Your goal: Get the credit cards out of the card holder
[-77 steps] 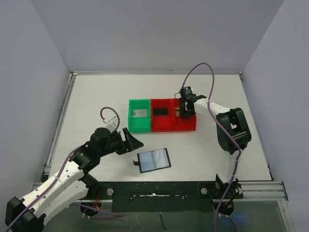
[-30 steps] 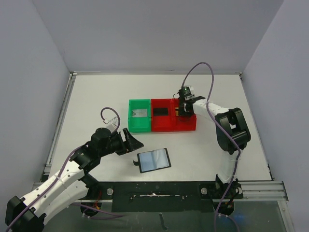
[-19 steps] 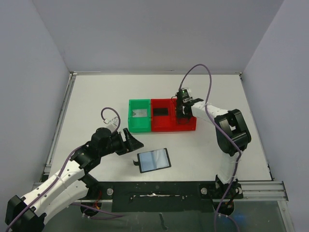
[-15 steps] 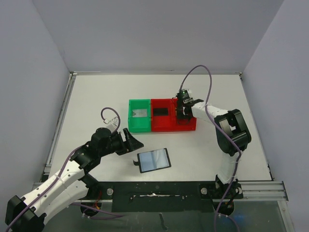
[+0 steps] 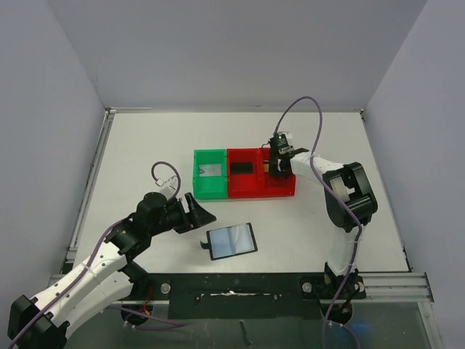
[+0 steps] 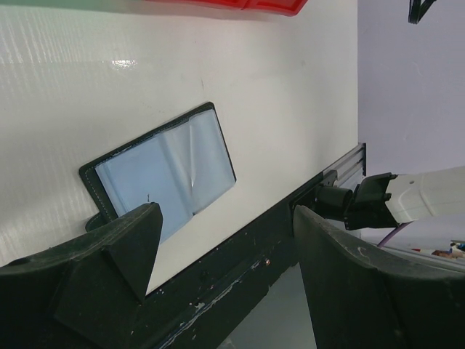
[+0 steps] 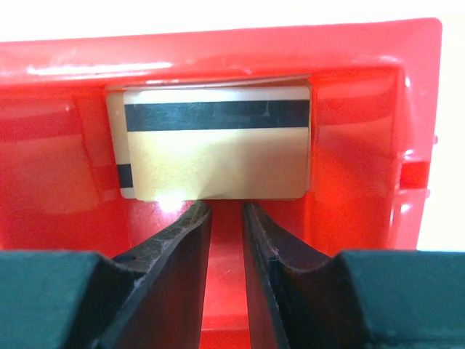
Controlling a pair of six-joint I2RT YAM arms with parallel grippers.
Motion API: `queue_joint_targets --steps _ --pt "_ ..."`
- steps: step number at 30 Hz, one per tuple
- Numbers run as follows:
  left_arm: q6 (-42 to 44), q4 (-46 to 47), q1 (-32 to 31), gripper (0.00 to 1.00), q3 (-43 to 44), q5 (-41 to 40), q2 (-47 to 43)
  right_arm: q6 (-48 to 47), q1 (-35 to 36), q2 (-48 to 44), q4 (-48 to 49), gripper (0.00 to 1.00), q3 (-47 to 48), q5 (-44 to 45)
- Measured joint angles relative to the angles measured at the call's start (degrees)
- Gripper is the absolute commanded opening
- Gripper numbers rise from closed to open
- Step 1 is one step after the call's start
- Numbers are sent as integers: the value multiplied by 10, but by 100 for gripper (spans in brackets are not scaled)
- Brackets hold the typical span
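The white desk [image 5: 145,145] carries a green bin [image 5: 210,191] and red bins [image 5: 261,192] touching in a row near its middle, green on the left, and, nearer and apart from them, the black card holder [image 5: 232,241] lying open and flat, its shiny bluish-grey inside facing up.

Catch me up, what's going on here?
The card holder lies open on the table. The right claw, open and empty, hangs over the gold card in the end red bin. A black card sits in the next red bin, a pale card in the green bin. The left claw hovers open by the holder.
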Motion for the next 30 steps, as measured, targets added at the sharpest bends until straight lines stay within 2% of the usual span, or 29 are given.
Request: queue_joint_targets --steps 10,13,17,21,24,30 --pt "0 0 0 71 0 0 0 -4 -3 7 3 26 10 4" --pt "0 0 0 71 0 0 0 -5 -3 7 1 30 11 3" --pt "0 0 0 71 0 0 0 -11 0 -7 -12 43 15 2" --pt "0 0 0 71 0 0 4 -15 10 -82 -25 51 6 -7" --pt "0 0 0 71 0 2 12 -12 22 -167 -18 54 -16 -16" --pt "0 -7 -16 71 7 1 43 40 81 -309 19 56 -131 -57"
